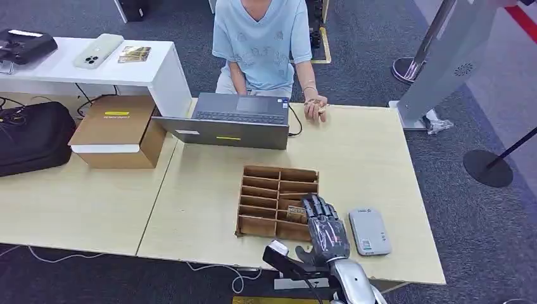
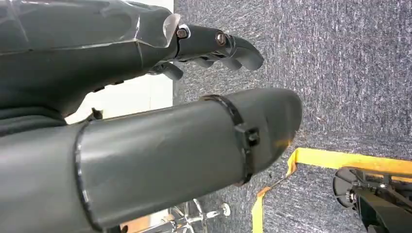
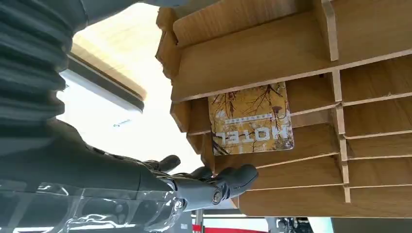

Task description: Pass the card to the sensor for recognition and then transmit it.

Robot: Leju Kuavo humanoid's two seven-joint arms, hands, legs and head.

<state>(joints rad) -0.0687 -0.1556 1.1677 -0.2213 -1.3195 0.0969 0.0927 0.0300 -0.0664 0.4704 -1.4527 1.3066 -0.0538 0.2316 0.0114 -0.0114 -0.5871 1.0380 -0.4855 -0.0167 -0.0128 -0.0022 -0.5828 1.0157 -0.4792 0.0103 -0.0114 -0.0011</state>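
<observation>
On the pale wooden table (image 1: 380, 164), a brown slotted card rack (image 1: 269, 190) lies flat near the front edge, and the right hand (image 1: 324, 231) reaches over its right column from the robot's side. A patterned gold card (image 3: 251, 119) printed with the word HOTEL sits propped in one of the rack's slots; from the head view it shows just beside the fingertips (image 1: 315, 204). The right wrist view shows the fingers (image 3: 233, 178) stretched out and loosely apart beside the rack's edge, near the card but not touching it, with nothing in their grasp. Just right of the hand lies a grey card sensor (image 1: 369, 232). Hanging over the grey carpet, the left hand (image 2: 194, 97) is fully open and holds nothing. Across the table a person (image 1: 263, 44) sits behind an open laptop (image 1: 231, 120)
</observation>
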